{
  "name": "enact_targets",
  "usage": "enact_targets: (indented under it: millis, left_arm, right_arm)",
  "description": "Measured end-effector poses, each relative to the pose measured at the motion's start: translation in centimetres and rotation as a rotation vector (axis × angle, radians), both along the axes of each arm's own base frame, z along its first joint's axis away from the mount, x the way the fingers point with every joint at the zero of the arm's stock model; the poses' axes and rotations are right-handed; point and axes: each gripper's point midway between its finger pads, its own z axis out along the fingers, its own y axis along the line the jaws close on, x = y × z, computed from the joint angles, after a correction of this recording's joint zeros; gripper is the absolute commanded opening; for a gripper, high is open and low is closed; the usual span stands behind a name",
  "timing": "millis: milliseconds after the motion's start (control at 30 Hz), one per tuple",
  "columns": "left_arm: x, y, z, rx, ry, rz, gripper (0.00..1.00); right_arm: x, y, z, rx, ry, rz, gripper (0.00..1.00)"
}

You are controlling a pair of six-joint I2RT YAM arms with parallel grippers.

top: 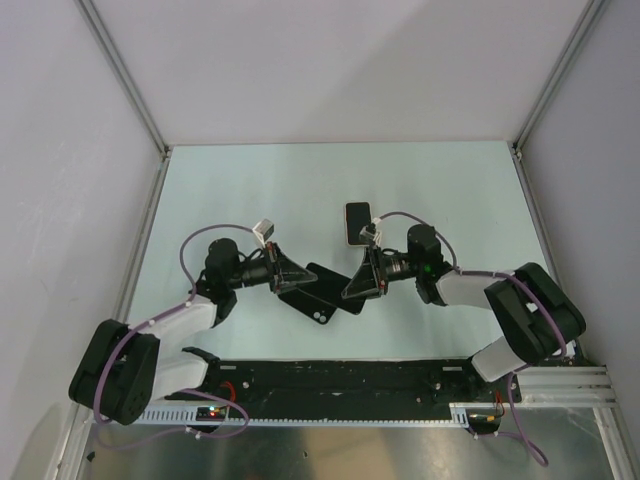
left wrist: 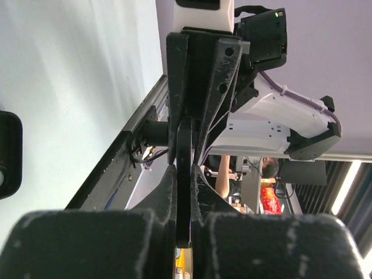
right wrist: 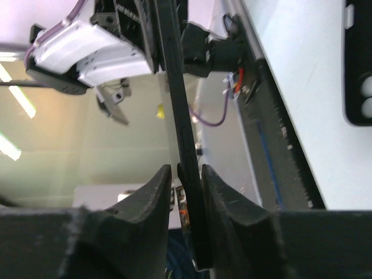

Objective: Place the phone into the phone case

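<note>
A thin black phone (top: 332, 281) with side buttons hangs flat above the table, spanning between both grippers. My left gripper (top: 308, 282) is shut on its left end. In the left wrist view both pads press the slab (left wrist: 183, 139) at the gripper (left wrist: 184, 170). My right gripper (top: 348, 292) sits around the other end, slightly open. In the right wrist view the phone (right wrist: 174, 87) rests against one finger of that gripper (right wrist: 186, 170), with a gap at the other. The black phone case (top: 314, 309) lies on the table just below, its camera cutouts (right wrist: 365, 87) showing.
A second handset with a light rim (top: 357, 222) lies face up just beyond the right gripper. The black base rail (top: 350, 375) runs along the near edge. Grey walls and metal posts (top: 150, 135) close in the table at the left, back and right.
</note>
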Motion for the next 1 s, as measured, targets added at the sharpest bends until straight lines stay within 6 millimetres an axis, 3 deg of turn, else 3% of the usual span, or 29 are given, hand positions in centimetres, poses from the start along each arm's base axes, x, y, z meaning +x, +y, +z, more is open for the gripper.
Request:
enact_targets:
  millis: [167,300,467,567,667,800,1000]
  left_arm:
    - [0.8,0.2,0.0,0.003,0.104,0.087,0.0]
    - [2.1,1.1,0.0,-0.015,0.23,0.246,0.0]
    - [3.3,3.0,-0.3,-0.014,0.36,0.449,0.0]
    - [3.7,4.2,-1.4,0.014,0.429,0.546,0.0]
    - [4.0,5.4,-2.8,0.054,0.488,0.611,0.0]
    - [4.8,7.5,-4.1,0.103,0.526,0.689,0.0]
    - [6.5,10.6,-3.2,0.166,0.437,0.741,0.0]
  right_arm:
    - [1.8,-0.1,-0.5,-0.086,-0.006,-0.127,0.69]
    - [4.7,-1.4,1.1,-0.164,-0.084,-0.331,0.79]
    - [7.0,-4.7,3.5,-0.257,-0.184,-0.632,0.8]
    - [7.3,-6.1,3.6,-0.328,-0.229,-0.762,0.7]
    - [6.5,-6.1,1.9,-0.435,-0.261,-0.801,0.6]
    - [4.6,-4.9,-2.3,-0.614,-0.283,-0.769,0.57]
    - [2.0,-2.9,-8.5,-0.822,-0.319,-0.675,0.55]
